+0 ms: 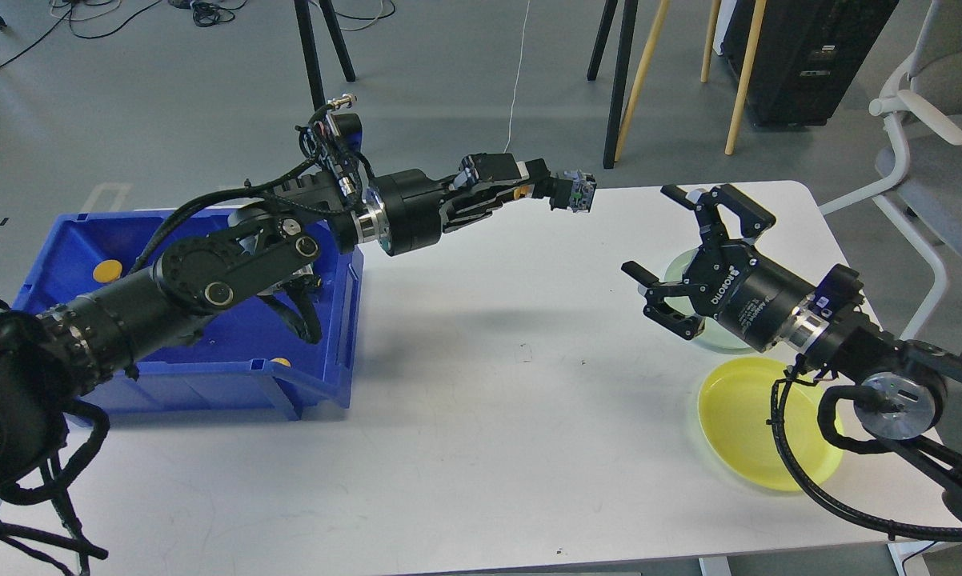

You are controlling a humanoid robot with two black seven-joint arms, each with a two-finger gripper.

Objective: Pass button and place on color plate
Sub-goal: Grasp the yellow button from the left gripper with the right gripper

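Observation:
My left gripper (565,192) reaches out over the far middle of the white table (481,448) and is shut on a button (577,192), a small black and grey block with a green spot. My right gripper (673,256) is open and empty, its fingers (717,210) spread wide. It faces the button from the right, a short gap away. It hangs over the pale green plate (729,344), which it mostly hides. The yellow plate (741,416) lies nearer, partly under my right arm.
A blue bin (233,376) stands at the table's left; a yellow button (107,270) shows in it, and my left arm covers most of the rest. Chair and table legs stand on the floor behind the table.

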